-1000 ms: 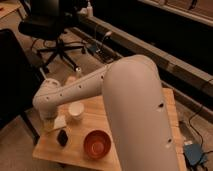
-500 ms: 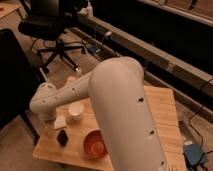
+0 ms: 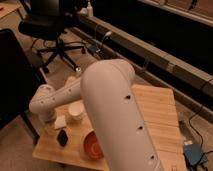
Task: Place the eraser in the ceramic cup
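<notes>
eraser (image 3: 60, 121), one white block, lay on the wooden table (image 3: 155, 107) at lower left, beside the one ceramic cup (image 3: 76, 111). one black lump (image 3: 62, 137) and one orange bowl (image 3: 92, 145) sat lower. the gripper (image 3: 48, 117) hung just left of the eraser; its grip could not be told.

Your robot's thick white cylindrical upper arm (image 3: 117, 110) fills the middle of the view, rising from the lower right. From it a slimmer white forearm (image 3: 65, 95) reaches left to a rounded white wrist joint (image 3: 42, 100). The pale gripper (image 3: 49, 116) hangs just below that joint, pointing downward.
</notes>
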Controlling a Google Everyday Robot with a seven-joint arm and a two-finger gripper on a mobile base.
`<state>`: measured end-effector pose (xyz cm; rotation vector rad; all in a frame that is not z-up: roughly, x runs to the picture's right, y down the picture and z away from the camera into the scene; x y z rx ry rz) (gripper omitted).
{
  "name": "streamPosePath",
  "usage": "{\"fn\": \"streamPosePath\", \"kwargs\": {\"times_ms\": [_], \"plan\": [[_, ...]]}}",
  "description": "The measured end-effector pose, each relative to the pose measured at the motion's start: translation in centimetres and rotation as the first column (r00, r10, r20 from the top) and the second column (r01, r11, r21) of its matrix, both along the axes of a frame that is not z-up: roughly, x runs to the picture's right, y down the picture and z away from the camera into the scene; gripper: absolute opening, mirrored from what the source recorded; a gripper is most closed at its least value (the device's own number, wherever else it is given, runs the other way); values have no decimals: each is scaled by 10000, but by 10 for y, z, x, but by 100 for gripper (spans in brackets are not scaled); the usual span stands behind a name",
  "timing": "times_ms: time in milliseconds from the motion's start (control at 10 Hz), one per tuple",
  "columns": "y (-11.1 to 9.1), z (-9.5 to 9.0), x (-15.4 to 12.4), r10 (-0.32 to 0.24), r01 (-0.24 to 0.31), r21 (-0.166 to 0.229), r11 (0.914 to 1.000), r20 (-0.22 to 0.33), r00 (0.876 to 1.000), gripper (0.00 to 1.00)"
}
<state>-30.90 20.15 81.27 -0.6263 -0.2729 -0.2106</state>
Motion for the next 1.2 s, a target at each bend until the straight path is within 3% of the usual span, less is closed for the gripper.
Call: {"fn": "streamPosePath", "kwargs": {"times_ms": [400,1200], "plan": [[-4,12,0,-79,80,66,9999,-180,9998,65],[-1,28,-9,-188,180,-197,9996,-398,9990,65]]}}
